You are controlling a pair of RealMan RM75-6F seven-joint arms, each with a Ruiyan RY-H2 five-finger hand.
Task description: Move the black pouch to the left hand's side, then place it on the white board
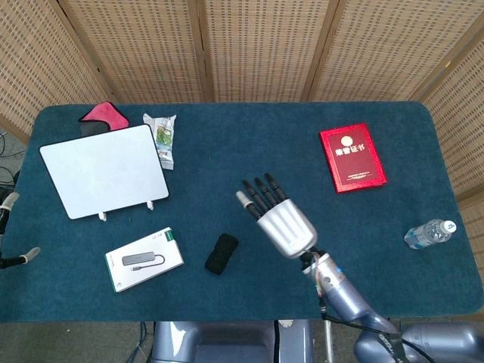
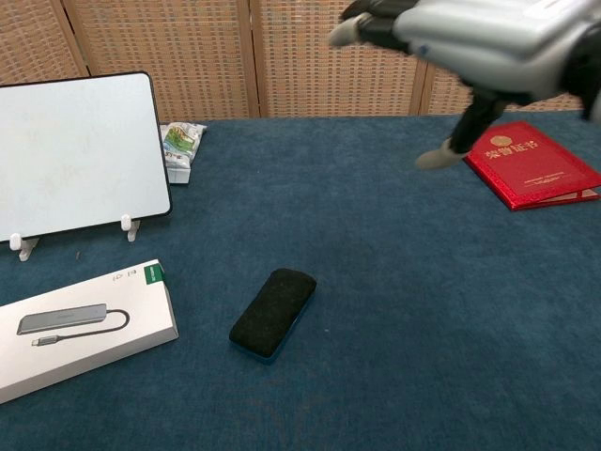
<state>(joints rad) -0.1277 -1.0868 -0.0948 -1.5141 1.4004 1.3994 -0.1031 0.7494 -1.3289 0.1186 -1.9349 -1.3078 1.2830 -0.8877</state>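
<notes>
Fingers (image 1: 261, 195) spread; 1 black pouch (image 1: 221, 253).

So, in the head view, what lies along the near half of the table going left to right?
White adapter box → black pouch → right hand, open and raised above the table → water bottle standing near the right edge.

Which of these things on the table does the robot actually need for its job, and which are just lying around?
Needed:
black pouch
white board
right hand, open and holding nothing

Just lying about:
red booklet
water bottle
boxed adapter
snack packet
pink cloth
</notes>
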